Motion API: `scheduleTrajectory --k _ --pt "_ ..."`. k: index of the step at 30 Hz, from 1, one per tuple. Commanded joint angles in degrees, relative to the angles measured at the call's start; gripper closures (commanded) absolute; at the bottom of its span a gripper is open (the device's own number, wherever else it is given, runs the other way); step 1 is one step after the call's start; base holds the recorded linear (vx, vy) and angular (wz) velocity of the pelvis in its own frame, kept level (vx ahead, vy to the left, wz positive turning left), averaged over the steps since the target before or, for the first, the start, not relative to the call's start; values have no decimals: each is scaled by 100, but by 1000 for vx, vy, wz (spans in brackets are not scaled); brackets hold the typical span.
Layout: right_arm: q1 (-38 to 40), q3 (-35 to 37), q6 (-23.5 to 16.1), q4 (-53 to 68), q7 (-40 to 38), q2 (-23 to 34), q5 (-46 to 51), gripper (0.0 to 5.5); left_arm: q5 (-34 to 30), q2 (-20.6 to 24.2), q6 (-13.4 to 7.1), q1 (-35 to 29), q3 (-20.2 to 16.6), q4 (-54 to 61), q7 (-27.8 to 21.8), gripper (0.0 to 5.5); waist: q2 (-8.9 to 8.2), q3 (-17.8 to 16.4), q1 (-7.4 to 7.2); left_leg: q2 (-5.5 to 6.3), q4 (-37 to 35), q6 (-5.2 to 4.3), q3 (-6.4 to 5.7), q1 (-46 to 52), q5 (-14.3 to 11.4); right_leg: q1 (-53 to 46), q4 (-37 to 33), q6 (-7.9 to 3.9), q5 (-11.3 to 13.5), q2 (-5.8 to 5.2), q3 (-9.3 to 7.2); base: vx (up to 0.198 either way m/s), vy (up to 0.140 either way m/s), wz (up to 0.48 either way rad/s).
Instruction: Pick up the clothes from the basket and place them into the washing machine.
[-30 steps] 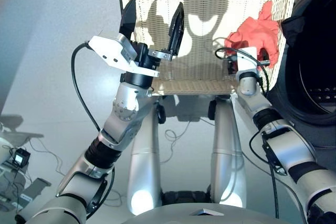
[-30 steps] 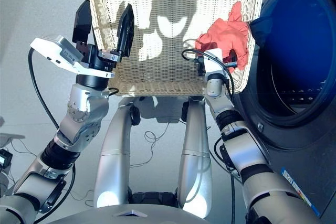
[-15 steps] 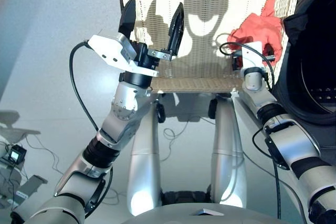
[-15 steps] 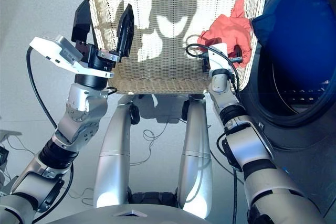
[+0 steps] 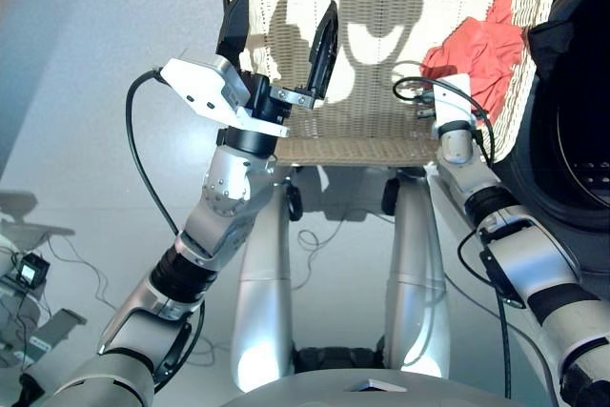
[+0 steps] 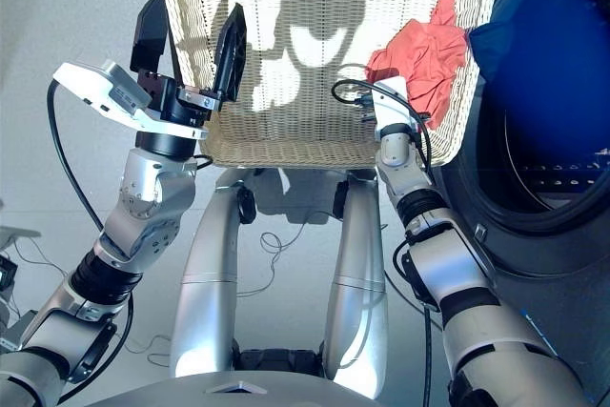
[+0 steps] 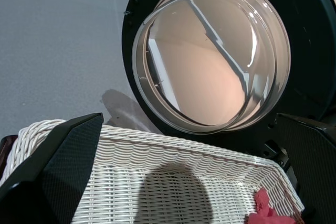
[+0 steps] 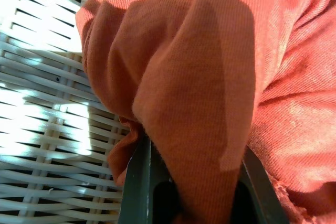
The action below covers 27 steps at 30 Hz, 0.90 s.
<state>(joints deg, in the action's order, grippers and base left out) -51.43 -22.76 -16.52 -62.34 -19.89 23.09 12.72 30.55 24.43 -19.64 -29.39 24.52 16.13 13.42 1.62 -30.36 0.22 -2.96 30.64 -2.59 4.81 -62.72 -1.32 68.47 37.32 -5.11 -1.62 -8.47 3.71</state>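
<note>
The cream wicker basket (image 5: 381,145) stands in front of me, and the coral red garment (image 5: 481,40) lies bunched against its right wall. My right gripper (image 8: 191,192) is shut on a fold of that garment, which fills the right wrist view. Above the basket's near left corner my left gripper (image 5: 282,9) is raised and open, holding nothing. The dark washing machine (image 5: 577,150) is at the right with its drum hole open. Its porthole door (image 7: 210,56) is swung open behind the basket. A black cloth (image 6: 491,40) hangs at the drum's lip. The black garment is that cloth.
Loose cables (image 5: 319,235) lie on the grey floor under the basket. A small device with wires (image 5: 29,274) sits on the floor at the far left. The basket's right rim nearly touches the machine's front.
The whole picture has shifted a little, so the camera moved. The coral garment now stands bunched slightly higher at my right gripper. My left arm has held its pose.
</note>
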Motion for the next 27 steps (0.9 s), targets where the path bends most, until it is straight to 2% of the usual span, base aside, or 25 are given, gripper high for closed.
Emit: scheduleTrajectory --k 1,6,19,22,26,27 --pt "46 223 204 318 -260 672 362 550 -139 111 -248 93 -263 662 -54 0 223 56 7 90 493 29 168 -40 -373 -246 -63 27 -15 194 -326 0 0 0" --pt "866 563 34 1605 -485 869 100 550 -244 153 -289 239 -377 684 -24 0 88 56 -116 88 466 38 152 -25 -368 -256 -84 21 -6 195 -320 0 0 0" --pt "2016 1794 -311 3538 -1379 1086 -519 550 -393 239 -344 408 -594 804 46 0 6 56 -244 84 524 71 118 -48 -401 -228 -39 -3 -18 201 -282 0 0 0" --pt "2258 2211 -462 3883 -1933 1006 -817 550 -461 283 -388 482 -654 847 124 0 1 56 -266 83 545 76 110 -35 -419 -252 -24 -12 -41 204 -272 0 0 0" --pt "2349 2795 -356 3664 -2882 975 -1189 550 -506 361 -463 515 -700 899 214 0 28 56 -270 99 552 81 102 -11 -445 -279 -1 -17 -73 200 -280 0 0 0" --pt "2349 2796 -358 3660 -2895 973 -1198 550 -507 361 -463 511 -694 899 215 0 30 56 -265 99 554 81 100 -12 -447 -279 0 -17 -74 200 -282 0 0 0"
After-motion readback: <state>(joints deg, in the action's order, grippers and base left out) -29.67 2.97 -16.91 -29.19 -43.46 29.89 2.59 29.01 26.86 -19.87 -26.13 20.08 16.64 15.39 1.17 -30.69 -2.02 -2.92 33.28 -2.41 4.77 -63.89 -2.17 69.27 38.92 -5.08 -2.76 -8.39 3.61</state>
